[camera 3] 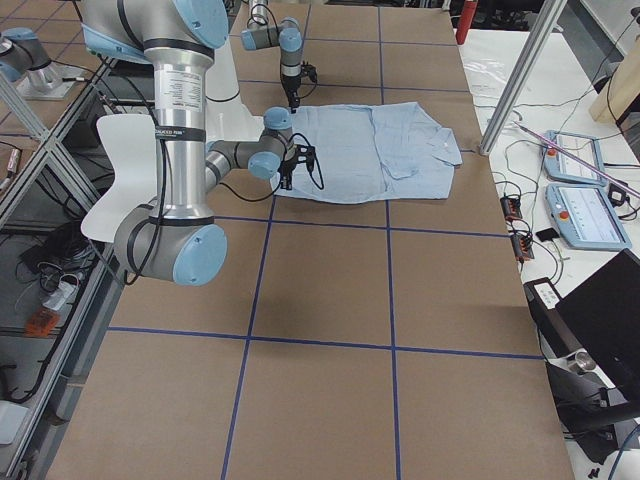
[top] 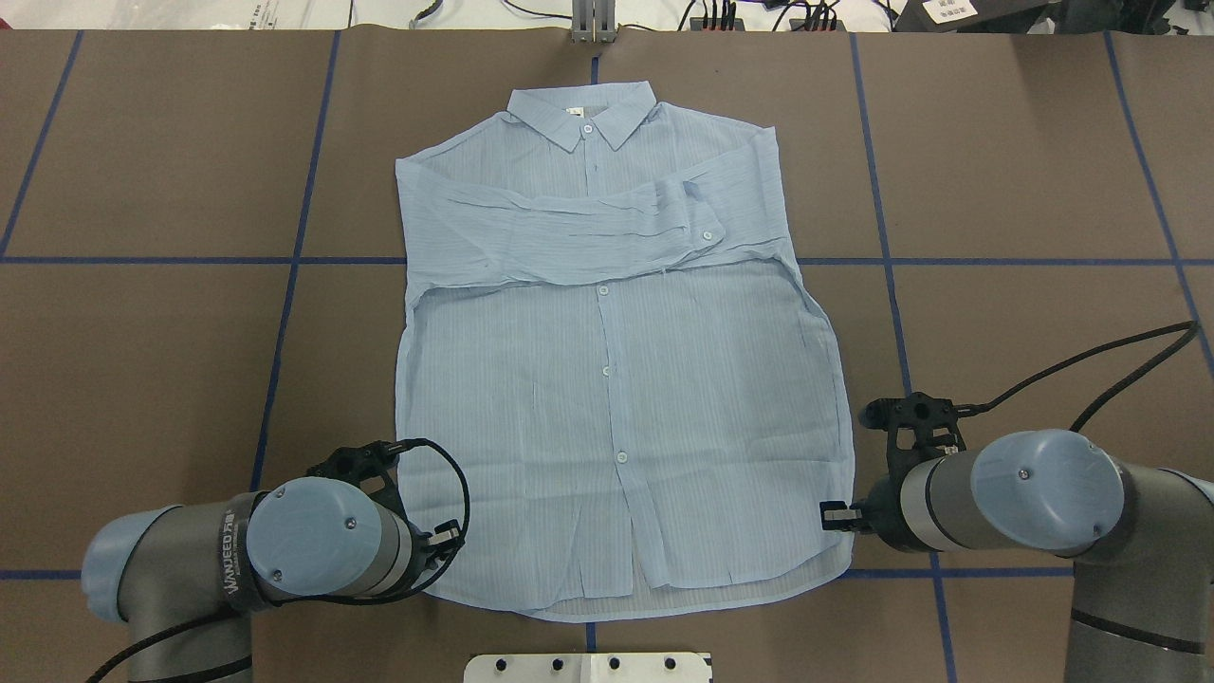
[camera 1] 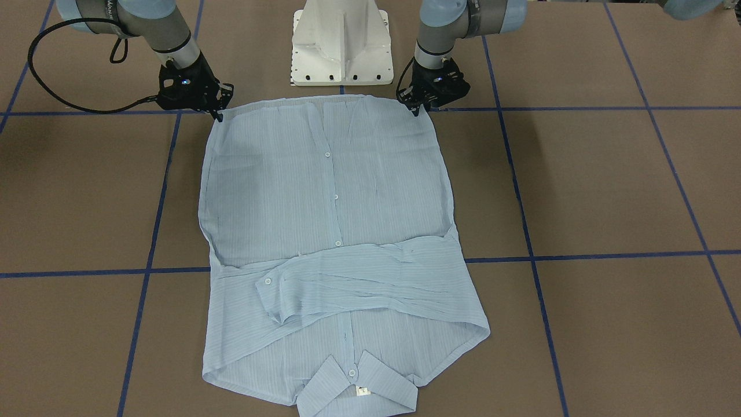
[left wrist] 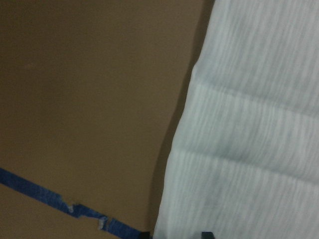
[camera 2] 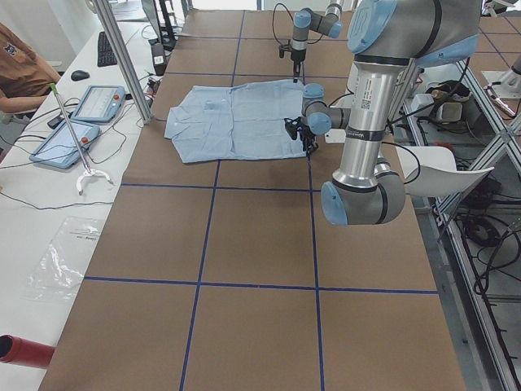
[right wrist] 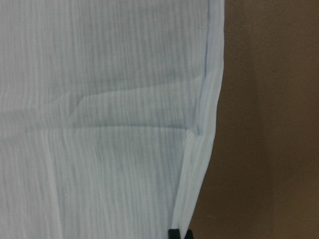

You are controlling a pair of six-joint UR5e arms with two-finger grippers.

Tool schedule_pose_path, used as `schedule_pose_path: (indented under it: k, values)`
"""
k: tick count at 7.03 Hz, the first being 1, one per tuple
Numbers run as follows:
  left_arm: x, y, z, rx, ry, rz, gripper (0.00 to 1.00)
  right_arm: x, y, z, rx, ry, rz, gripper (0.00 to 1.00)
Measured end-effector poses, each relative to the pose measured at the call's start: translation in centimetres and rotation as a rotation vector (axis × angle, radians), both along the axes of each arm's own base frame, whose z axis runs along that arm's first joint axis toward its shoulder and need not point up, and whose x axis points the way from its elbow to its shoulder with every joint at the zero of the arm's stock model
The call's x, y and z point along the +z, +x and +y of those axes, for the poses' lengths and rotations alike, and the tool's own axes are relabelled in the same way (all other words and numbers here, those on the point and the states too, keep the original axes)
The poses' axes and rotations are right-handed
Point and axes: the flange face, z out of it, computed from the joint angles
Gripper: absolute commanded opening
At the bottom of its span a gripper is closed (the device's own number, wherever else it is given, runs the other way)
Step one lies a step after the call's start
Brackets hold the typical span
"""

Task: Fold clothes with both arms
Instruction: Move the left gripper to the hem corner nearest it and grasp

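Observation:
The pale-blue striped shirt point(camera 1: 324, 191) lies flat on the brown table, buttons up. Its collar point(top: 580, 112) points away from the robot and a sleeve is folded across the chest. My left gripper point(camera 1: 417, 110) is down at one hem corner. In the left wrist view its fingertips point(left wrist: 207, 234) stand a little apart, open, with the shirt's side edge point(left wrist: 249, 124) between them. My right gripper point(camera 1: 220, 116) is at the other hem corner. In the right wrist view this gripper point(right wrist: 179, 233) is shut, pinching the hem edge point(right wrist: 199, 149). From overhead, the left gripper's fingers show beside the wrist.
The white pedestal base point(camera 1: 341, 46) stands just behind the hem between the arms. Blue tape lines point(camera 1: 579, 258) grid the brown table. Beyond the collar end, a side bench holds tablets point(camera 2: 81, 122), and a person's arm point(camera 2: 16, 65) shows there. An aluminium post point(camera 2: 122, 57) rises at that edge.

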Motion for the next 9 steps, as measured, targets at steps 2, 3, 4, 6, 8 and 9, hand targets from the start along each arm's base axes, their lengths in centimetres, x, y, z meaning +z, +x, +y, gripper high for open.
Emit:
schedule_pose_path:
  k: [2, 3, 4, 6, 8, 9]
  values:
    - [-0.3, -0.1, 0.0, 0.003, 0.005, 0.006, 0.00, -0.2, 0.2, -0.4, 0.010, 0.001, -0.004, 0.00]
    - [-0.8, -0.4, -0.1, 0.003, 0.009, 0.017, 0.00, -0.6, 0.4, -1.0, 0.021, 0.003, -0.012, 0.00]
    - [-1.3, -0.9, -0.3, 0.001, 0.014, 0.029, 0.00, -0.9, 0.7, -1.7, 0.028, 0.000, -0.021, 0.00]
    - [-2.1, -2.1, -0.4, 0.020, 0.039, 0.034, 0.00, -1.7, 1.3, -2.9, 0.036, -0.008, -0.042, 0.00]
    - [-1.4, -4.2, -0.5, 0.059, 0.083, 0.021, 0.00, -1.9, 2.1, -4.1, 0.049, -0.012, -0.050, 0.00]
    - [-1.2, -5.1, -0.8, 0.075, 0.107, 0.019, 0.00, -1.9, 2.6, -4.8, 0.052, -0.017, -0.053, 0.00]
